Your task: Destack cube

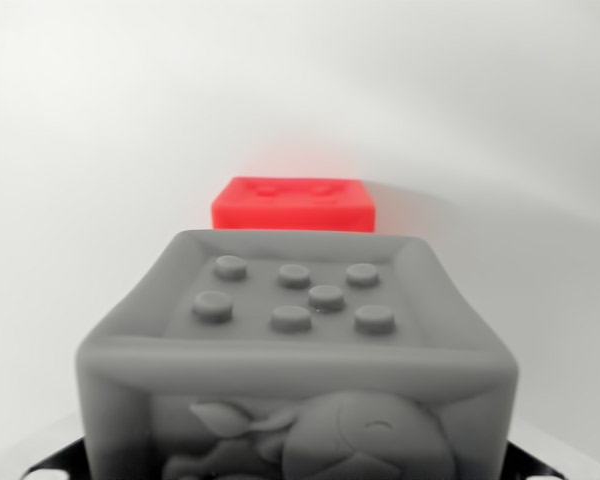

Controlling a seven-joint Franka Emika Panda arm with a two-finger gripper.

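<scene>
Nearest, filling the wrist view's lower half: grey cube (298, 350), studded top, relief figure on its front face. Apparently carried between the jaws, though grip state impossible to tell here. Beyond, red cube (292, 204) on the white counter (80, 150). Best set down level, well apart from red, then release.

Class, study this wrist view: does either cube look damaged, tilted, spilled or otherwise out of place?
Nothing stands out. The grey cube fills the foreground, its studded top face level and unbroken. The red cube sits behind it on the white surface, square and intact, though blurred. The gripper cannot be judged here.
</scene>
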